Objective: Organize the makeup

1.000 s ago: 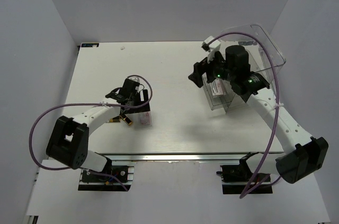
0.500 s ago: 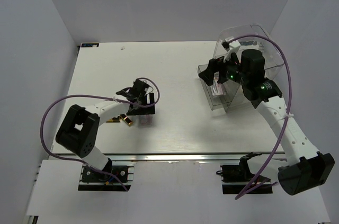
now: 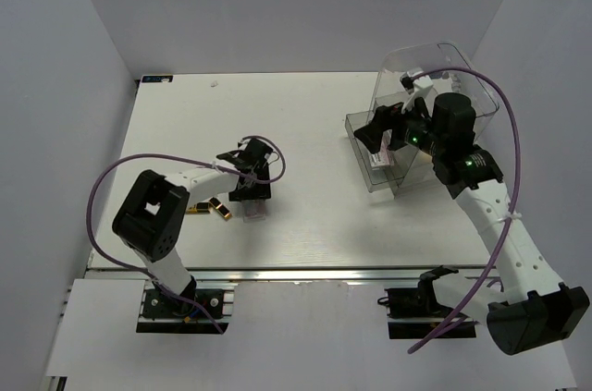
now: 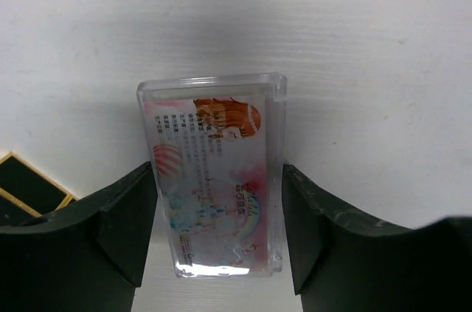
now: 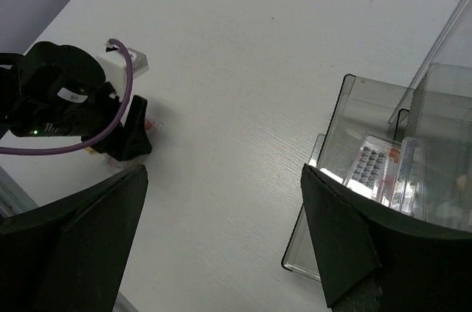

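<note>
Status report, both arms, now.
Left gripper astride pink palette on table, grip unconfirmed. Right gripper open, empty, at drawer box. Lipsticks close beside left finger.

Clear plastic drawer box (image 3: 435, 54) stands at the white table's (image 3: 305, 114) far right — lower drawers pulled out.

Bright, even overhead light washes the white tabletop (image 3: 305, 123), leaving only faint, soft shadows under the arms. Beyond the left gripper (image 4: 215, 201) a broad grey shadow dims the tabletop, and the pinkish palette (image 4: 214, 135) inside its span shows soft print and a pale sheen along its clear rim. The right gripper (image 5: 221, 179) looms dark and out of focus, while the clear drawer box (image 5: 376, 164) ahead to its right throws small white glints.
</note>
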Motion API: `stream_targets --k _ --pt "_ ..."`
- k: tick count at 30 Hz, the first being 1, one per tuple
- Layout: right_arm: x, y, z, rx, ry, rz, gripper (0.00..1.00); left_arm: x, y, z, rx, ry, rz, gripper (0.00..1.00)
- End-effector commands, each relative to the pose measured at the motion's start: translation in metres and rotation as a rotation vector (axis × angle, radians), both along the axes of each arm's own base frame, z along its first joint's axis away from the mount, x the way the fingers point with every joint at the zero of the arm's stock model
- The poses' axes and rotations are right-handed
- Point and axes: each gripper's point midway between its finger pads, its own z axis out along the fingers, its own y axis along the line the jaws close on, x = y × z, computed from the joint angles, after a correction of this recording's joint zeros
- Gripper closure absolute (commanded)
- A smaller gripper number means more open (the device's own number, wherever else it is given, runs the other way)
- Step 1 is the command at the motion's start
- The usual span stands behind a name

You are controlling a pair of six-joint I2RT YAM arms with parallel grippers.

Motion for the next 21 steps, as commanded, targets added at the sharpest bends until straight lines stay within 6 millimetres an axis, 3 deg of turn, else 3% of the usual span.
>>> stream_targets --k 1,3,7,10,14,16,18,20,21 --pt "-0.004 -0.003 0.014 0.037 -0.041 -0.002 0.11 0.001 -0.002 -0.007 0.034 0.034 0.038 0.34" --pt "-0.005 -0.005 0.013 0.038 -0.043 -0.01 0.11 0.002 -0.005 -0.008 0.026 0.039 0.042 0.45" --pt "-0.006 -0.013 0.016 0.036 -0.058 -0.029 0.11 0.01 -0.011 0.002 0.005 0.005 0.056 0.48" --pt "-0.008 -0.018 0.017 0.035 -0.066 -0.04 0.11 0.029 -0.035 0.036 -0.102 -0.071 0.041 0.51" --pt "-0.008 -0.026 0.026 0.048 -0.091 -0.067 0.11 0.06 -0.094 0.12 -0.42 -0.236 -0.038 0.57" --pt "-0.007 -0.032 0.034 0.058 -0.116 -0.093 0.11 0.07 -0.133 0.177 -0.665 -0.336 -0.107 0.59" --pt "-0.006 -0.037 0.039 0.066 -0.13 -0.117 0.16 0.077 -0.162 0.219 -0.886 -0.41 -0.14 0.6" --pt "-0.008 -0.039 0.043 0.072 -0.154 -0.121 0.25 0.076 -0.181 0.239 -1.014 -0.407 -0.181 0.61" --pt "-0.009 -0.041 0.044 0.073 -0.16 -0.124 0.28 0.082 -0.192 0.261 -1.095 -0.43 -0.189 0.61"
